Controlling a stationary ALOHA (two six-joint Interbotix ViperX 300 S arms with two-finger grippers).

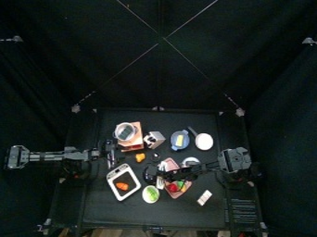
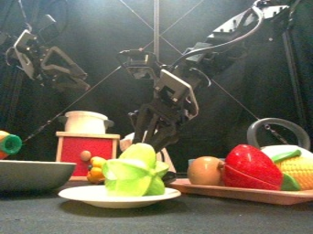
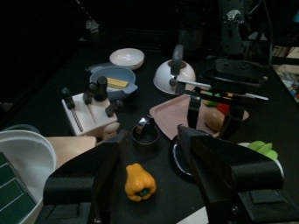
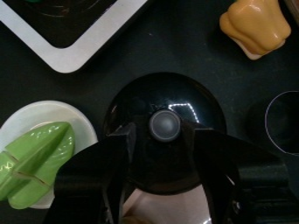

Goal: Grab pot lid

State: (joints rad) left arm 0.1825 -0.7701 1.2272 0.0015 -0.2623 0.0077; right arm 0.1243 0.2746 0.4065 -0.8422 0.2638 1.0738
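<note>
The pot lid [image 4: 163,103] is a black glossy dome with a silver knob, lying on the table directly under my right gripper [image 4: 166,140]. That gripper is open, one jaw on each side of the knob, both over the dome with a gap to the knob. In the top view the right gripper [image 1: 183,169] reaches in from the right to the table's middle. In the front view it [image 2: 156,123] hangs behind the green food, which hides the lid. My left gripper [image 3: 158,147] is open and holds nothing, at the table's left side.
Close around the lid are a white plate with green food [image 4: 33,166], a yellow-orange pepper [image 4: 257,26], a white-rimmed tray [image 4: 82,31] and a dark cup [image 4: 284,127]. Farther off stand a blue bowl [image 3: 114,79], a kettle [image 3: 177,74] and a pink tray [image 3: 173,109].
</note>
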